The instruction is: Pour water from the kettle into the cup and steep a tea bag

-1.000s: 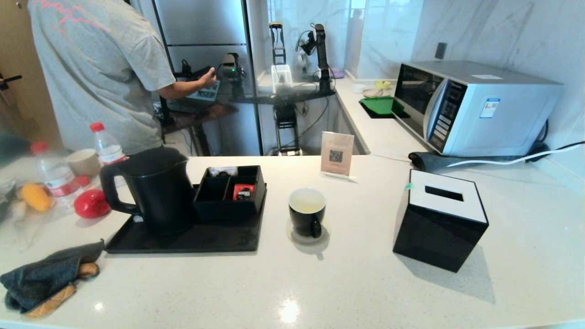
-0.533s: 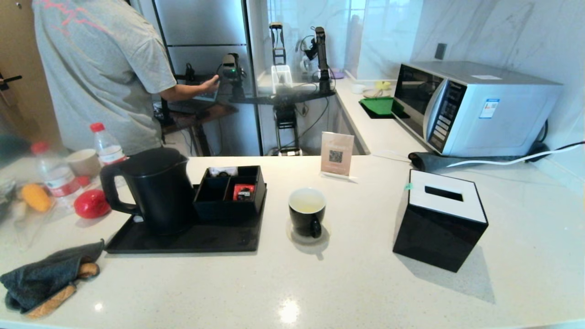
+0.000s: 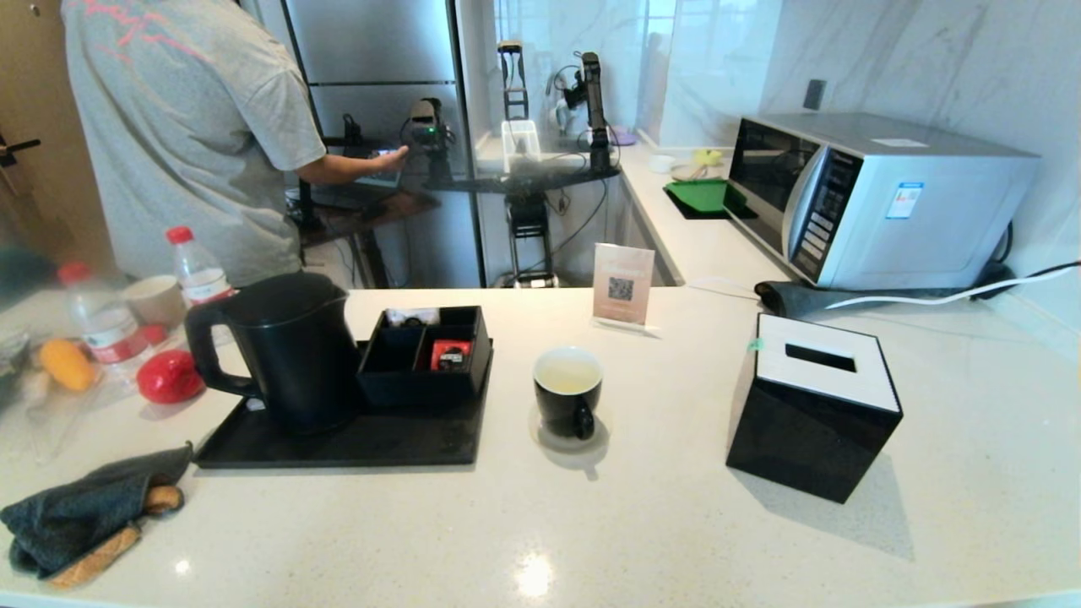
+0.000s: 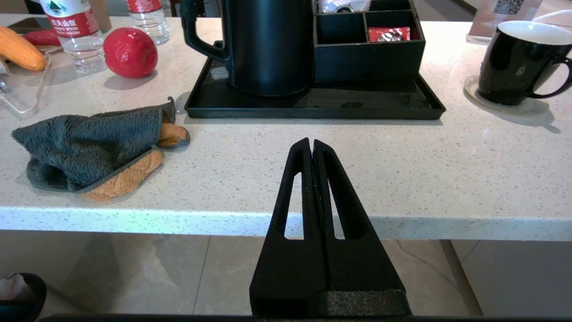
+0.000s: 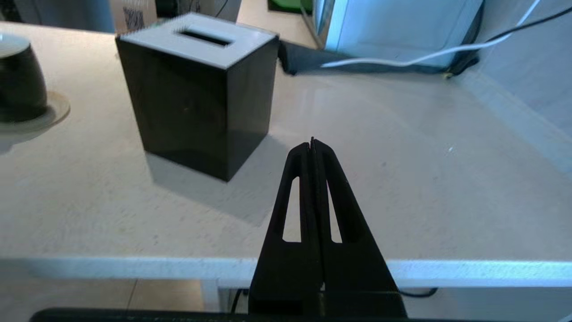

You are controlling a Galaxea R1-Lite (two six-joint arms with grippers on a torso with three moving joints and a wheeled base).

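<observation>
The matte black kettle (image 3: 291, 355) stands upright on a black tray (image 3: 355, 443) at the left, its handle towards the left. The black cup (image 3: 567, 397) sits on a coaster at the counter's middle and holds pale yellowish water (image 3: 567, 376). A pale pouch (image 3: 411, 317) lies in the back compartment of the black organiser (image 3: 422, 371); I cannot tell whether it is the tea bag. My left gripper (image 4: 311, 142) is shut and empty, at the counter's front edge before the tray. My right gripper (image 5: 312, 142) is shut and empty, at the front edge near the tissue box. Neither shows in the head view.
A black tissue box (image 3: 815, 405) stands right of the cup. A red packet (image 3: 450, 353) lies in the organiser. A dark cloth (image 3: 84, 511), red-capped bottles (image 3: 196, 266) and a red fruit (image 3: 169, 376) sit at the left. Behind are a microwave (image 3: 878, 198), a sign (image 3: 623, 283) and a person (image 3: 186, 127).
The person's hand behind the counter has shifted slightly downwards. Nothing on the counter has moved.
</observation>
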